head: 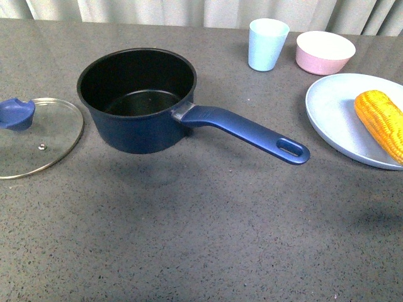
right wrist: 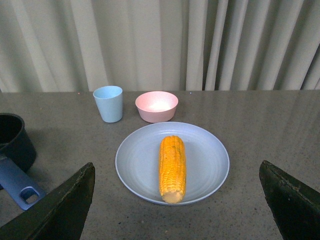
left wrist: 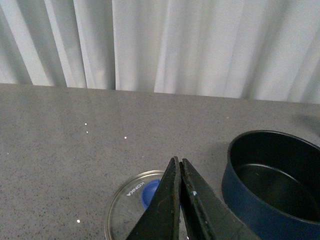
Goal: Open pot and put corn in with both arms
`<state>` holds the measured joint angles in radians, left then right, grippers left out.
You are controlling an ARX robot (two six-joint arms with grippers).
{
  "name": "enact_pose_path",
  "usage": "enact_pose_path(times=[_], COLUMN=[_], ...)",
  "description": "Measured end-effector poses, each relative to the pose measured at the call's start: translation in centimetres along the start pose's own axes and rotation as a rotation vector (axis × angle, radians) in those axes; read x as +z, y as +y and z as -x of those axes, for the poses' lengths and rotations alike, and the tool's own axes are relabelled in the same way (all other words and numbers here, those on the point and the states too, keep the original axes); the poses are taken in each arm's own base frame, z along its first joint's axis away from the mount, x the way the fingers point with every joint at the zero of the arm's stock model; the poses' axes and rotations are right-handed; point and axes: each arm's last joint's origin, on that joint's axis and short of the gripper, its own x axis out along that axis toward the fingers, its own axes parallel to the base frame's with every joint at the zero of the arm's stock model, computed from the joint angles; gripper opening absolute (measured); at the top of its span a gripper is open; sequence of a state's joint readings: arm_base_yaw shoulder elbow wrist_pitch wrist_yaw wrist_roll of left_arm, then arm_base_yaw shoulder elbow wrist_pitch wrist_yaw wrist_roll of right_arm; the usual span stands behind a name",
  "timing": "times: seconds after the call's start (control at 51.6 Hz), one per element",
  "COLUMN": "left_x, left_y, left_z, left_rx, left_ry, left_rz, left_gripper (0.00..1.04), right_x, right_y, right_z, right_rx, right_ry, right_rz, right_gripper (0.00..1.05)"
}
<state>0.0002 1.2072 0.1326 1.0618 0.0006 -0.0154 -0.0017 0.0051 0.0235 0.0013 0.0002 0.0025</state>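
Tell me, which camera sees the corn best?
The right wrist view. The whole corn lies in the middle of the picture on a blue plate, kernels clear. The front view catches it at the right edge, its end cut off. The left wrist view does not show it at all.

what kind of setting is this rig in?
Probably a staged kitchen-style test bench, not a real kitchen: grey speckled countertop, plain curtain backdrop, and a pot, glass lid and corn on a plate.
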Motion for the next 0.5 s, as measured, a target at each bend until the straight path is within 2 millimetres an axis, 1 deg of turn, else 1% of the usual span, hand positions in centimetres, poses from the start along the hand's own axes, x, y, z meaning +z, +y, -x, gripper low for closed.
enact_pose_path(times=[0.272,0.504], left_x=[0.0,0.1], left_y=[0.0,0.0], left_z=[2.7,4.0], left_rx=[0.0,0.0], left_ry=[0.002,-0.003], left_rz=[-0.005,-0.005], left_gripper=[0.02,0.02], right_x=[0.0,0.0], right_y=[0.0,0.0], right_z=[0.0,0.0], right_rx=[0.0,0.0], right_ry=[0.0,0.0], right_rz=[0.0,0.0], right_gripper=[0.96,0.96])
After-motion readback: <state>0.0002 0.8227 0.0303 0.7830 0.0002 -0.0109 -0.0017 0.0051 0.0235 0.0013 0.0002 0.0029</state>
